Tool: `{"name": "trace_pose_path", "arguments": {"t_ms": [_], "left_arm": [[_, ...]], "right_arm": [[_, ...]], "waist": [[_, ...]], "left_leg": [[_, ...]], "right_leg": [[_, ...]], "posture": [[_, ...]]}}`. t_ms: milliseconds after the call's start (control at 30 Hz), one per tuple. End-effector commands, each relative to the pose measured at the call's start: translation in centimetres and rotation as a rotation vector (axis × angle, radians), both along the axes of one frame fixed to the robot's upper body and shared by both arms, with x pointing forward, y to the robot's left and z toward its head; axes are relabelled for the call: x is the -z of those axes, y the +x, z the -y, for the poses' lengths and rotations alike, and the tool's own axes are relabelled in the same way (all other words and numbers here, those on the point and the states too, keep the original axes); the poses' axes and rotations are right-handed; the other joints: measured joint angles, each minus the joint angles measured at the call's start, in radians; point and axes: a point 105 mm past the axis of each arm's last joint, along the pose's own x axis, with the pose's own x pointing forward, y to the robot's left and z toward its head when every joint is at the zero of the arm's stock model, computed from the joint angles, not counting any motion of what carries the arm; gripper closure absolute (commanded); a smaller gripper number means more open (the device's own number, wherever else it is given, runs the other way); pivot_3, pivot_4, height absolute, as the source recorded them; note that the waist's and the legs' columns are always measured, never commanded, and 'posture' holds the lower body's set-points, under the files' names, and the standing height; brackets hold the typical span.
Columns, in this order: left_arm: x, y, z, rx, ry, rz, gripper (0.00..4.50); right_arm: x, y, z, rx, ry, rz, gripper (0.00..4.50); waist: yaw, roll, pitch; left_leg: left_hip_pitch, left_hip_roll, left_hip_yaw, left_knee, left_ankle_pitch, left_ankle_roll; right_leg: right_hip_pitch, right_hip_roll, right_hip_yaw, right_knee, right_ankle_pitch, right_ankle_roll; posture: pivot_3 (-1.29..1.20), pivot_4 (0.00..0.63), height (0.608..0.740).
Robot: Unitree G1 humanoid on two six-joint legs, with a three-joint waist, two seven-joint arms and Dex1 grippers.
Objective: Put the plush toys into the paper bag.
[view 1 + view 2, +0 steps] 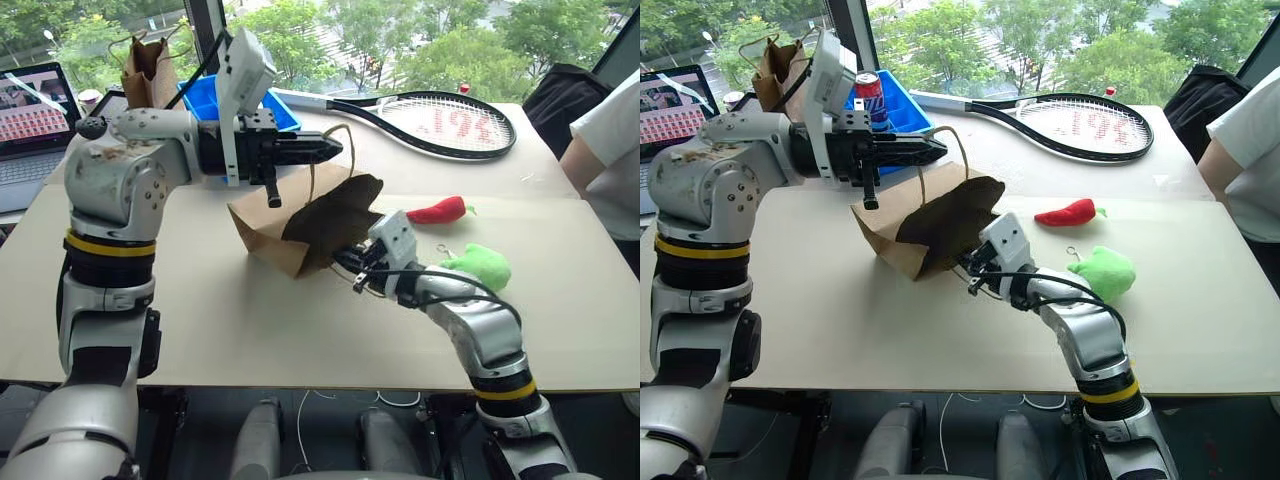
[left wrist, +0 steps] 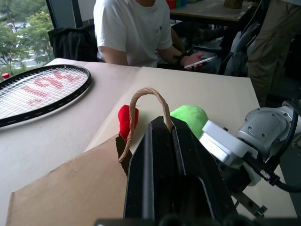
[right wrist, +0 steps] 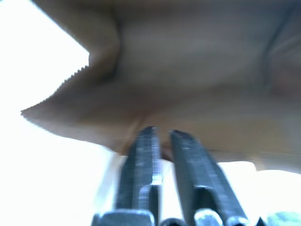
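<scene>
Left eye view, nearest first: the right end effector [image 1: 352,268] sits at the lower lip of the wide light-brown kraft paper bag [image 1: 320,215], which lies tipped on its side on the pale tabletop [image 1: 200,320], mouth facing 4 o'clock. In the right wrist view its 2 black fingers [image 3: 141,165] stand a narrow gap apart just under the bag's serrated edge, with nothing between them.

Just past it, at 3 o'clock of the bag, lies the lime-green rounded plush blob [image 1: 482,266], its metal keyring on the left side. Beyond that, at 2 o'clock of the bag mouth, lies the red chili-pepper plush with green stem [image 1: 438,210]. Both toys rest outside the bag, apart from each other.

Higher up, the left end effector [image 1: 322,150] is clamped on 1 twisted paper-cord handle loop [image 2: 141,101], holding the upper side of the mouth raised.

Farther back: a black-framed tennis racket [image 1: 440,120], a blue plastic bin [image 1: 215,100], a narrower, darker brown paper bag [image 1: 150,70], a laptop [image 1: 35,120], and a person in a white shirt [image 1: 605,150] at the far right.

Handling judgement: the toys look light and squashy, so a pinch across the blob's body or the chili's middle should hold. The bag is thin, creases easily and may slide, so the handle is the safest grip.
</scene>
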Motion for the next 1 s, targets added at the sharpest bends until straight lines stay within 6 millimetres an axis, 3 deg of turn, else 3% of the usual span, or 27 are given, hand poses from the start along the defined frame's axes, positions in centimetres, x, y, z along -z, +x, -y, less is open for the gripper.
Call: {"name": "trace_pose_path", "arguments": {"t_ms": [33,133,267,333,400,567,633,800,900,1000], "left_arm": [[0.0,-0.2,-0.3,-0.01,0.018,0.025,4.5],[0.1,-0.3,-0.4,-0.005,0.019,0.016,4.5],[0.1,-0.6,0.2,0.014,0.006,0.001,4.5],[0.0,-0.8,0.6,0.03,-0.008,-0.014,4.5],[-0.1,-1.0,0.9,0.042,-0.016,-0.035,4.5],[0.0,-1.7,1.3,0.078,-0.011,-0.09,4.5],[-0.1,-1.8,1.3,0.08,-0.01,-0.095,4.5],[-0.2,-2.1,1.3,0.089,-0.005,-0.102,4.5],[-0.2,-2.2,1.4,0.092,-0.004,-0.105,4.5],[-0.2,-2.3,1.6,0.1,-0.006,-0.114,4.5]], "right_arm": [[-4.2,-0.6,2.6,0.047,0.09,0.083,2.19],[-5.9,-0.6,5.0,0.122,0.127,0.108,1.19],[-7.0,0.0,12.1,0.393,0.118,0.132,0.05],[-4.6,0.3,16.9,0.591,-0.002,0.046,0.05],[-2.8,0.0,19.5,0.689,-0.067,-0.023,0.05],[3.5,-1.6,21.5,0.754,-0.159,-0.24,0.05],[4.9,-1.9,21.6,0.764,-0.163,-0.282,0.05],[6.0,-2.3,21.0,0.748,-0.124,-0.316,1.38],[5.4,-2.4,20.3,0.696,-0.101,-0.307,2.33],[3.4,-2.6,19.5,0.611,-0.084,-0.256,3.38]], "waist": [[0.001,0.0,0.0],[0.003,0.0,0.0],[0.006,0.0,0.0],[0.012,0.0,0.0],[0.017,-0.001,0.0],[0.005,0.0,0.0],[-0.005,0.0,0.0],[-0.005,0.0,0.0],[0.001,0.0,0.0],[0.002,0.0,0.0]], "left_leg": [[0.0,0.0,0.0,0.0,0.0,0.0],[0.0,0.0,0.0,0.0,0.0,0.0],[0.0,0.0,0.0,0.0,0.0,0.0],[0.0,0.0,0.0,0.0,0.0,0.0],[0.0,0.0,0.001,0.0,0.0,0.0],[0.0,0.0,0.001,-0.001,0.0,0.0],[0.001,0.0,0.001,0.0,0.0,0.0],[0.003,0.0,0.001,0.0,0.0,0.0],[0.003,0.0,0.001,0.0,0.0,0.0],[0.002,0.0,0.001,0.0,0.0,0.0]], "right_leg": [[0.0,0.0,0.0,0.0,0.0,0.0],[0.0,0.0,0.0,0.0,0.0,0.0],[0.0,0.0,0.0,-0.001,0.0,0.0],[0.0,0.0,0.0,-0.001,0.0,0.0],[0.001,-0.001,0.0,-0.002,0.0,0.0],[0.0,0.0,0.001,-0.001,-0.001,-0.001],[0.0,0.0,0.001,-0.001,-0.001,-0.001],[0.002,0.0,0.002,-0.001,-0.004,0.005],[0.002,0.0,0.002,-0.002,-0.004,0.005],[0.002,0.0,0.002,-0.002,-0.004,0.004]], "posture": [[0.0,0.15,0.731],[0.0,0.15,0.731],[0.0,0.15,0.731],[0.0,0.15,0.731],[0.0,0.15,0.731],[0.0,0.15,0.731],[0.0,0.15,0.731],[0.0,0.15,0.731],[0.0,0.15,0.731],[0.0,0.15,0.731]]}}
